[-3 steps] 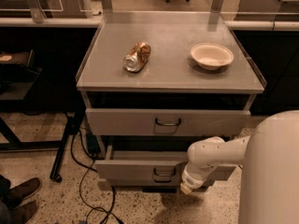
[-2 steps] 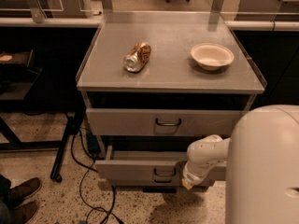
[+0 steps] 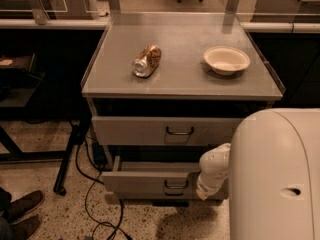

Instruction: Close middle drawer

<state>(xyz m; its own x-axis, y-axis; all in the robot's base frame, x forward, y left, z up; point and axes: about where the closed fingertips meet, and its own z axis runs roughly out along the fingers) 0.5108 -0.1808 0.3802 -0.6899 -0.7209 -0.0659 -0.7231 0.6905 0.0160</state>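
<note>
Robot's white body (image 3: pixel 275 174) farther into view, more arm hidden; hand (image 3: pixel 204 191) beside middle drawer (image 3: pixel 145 182) front.

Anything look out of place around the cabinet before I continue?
The can lies on its side on the cabinet top, left of the upright bowl. The middle drawer stands pulled out, with the gripper by the right end of its front.

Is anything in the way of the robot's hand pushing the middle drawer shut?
Nothing visible. The gripper is right at the front panel of the middle drawer, just right of its handle. Nothing shows in the pulled-out part; the dark space behind it cannot be seen.
</note>
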